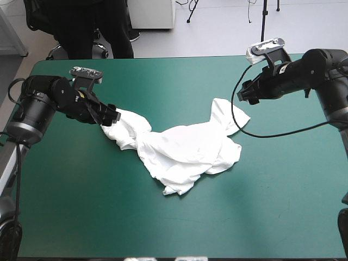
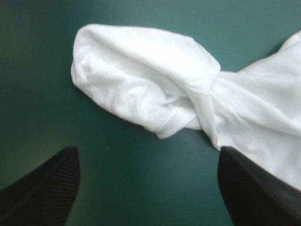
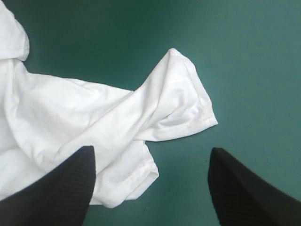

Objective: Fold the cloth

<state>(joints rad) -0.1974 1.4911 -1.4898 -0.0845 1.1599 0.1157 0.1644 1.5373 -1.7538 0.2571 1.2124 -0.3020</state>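
The white, short-sleeved, crumpled cloth T-shirt (image 1: 185, 149) lies near the middle of the broad teal-green-covered table (image 1: 283, 206). We judge it light, limp and soft. It will sag from any hold and drag over the cover rather than move as 1 piece. Several layers may come up together if we pinch deep. It looks neither fragile nor slippery.

We would take hold at an edge where a single layer shows. At the right end that is the hemmed white sleeve (image 3: 188, 106). At the left end it is the rolled white lobe (image 2: 141, 89), though we cannot tell which part of the garment this is.

The long axis runs across the table from left to right. The left end is twisted into a narrow neck, and the right end turns toward the far edge. A shorter fold points to the near edge. We cannot make out the collar or the bottom hem.

The left pincer (image 1: 111, 116), with 2 black curved fingers, sits at the left end. Its wrist view shows the fingers wide apart and holding nothing, with the lobe ahead of them. 1 finger (image 2: 254, 188) stands in front of the cloth's edge; we cannot tell whether it touches.

The right pincer (image 1: 246, 97) hovers just beside the right end, toward the far edge. It is also wide apart and empty, with the sleeve ahead between its fingers.
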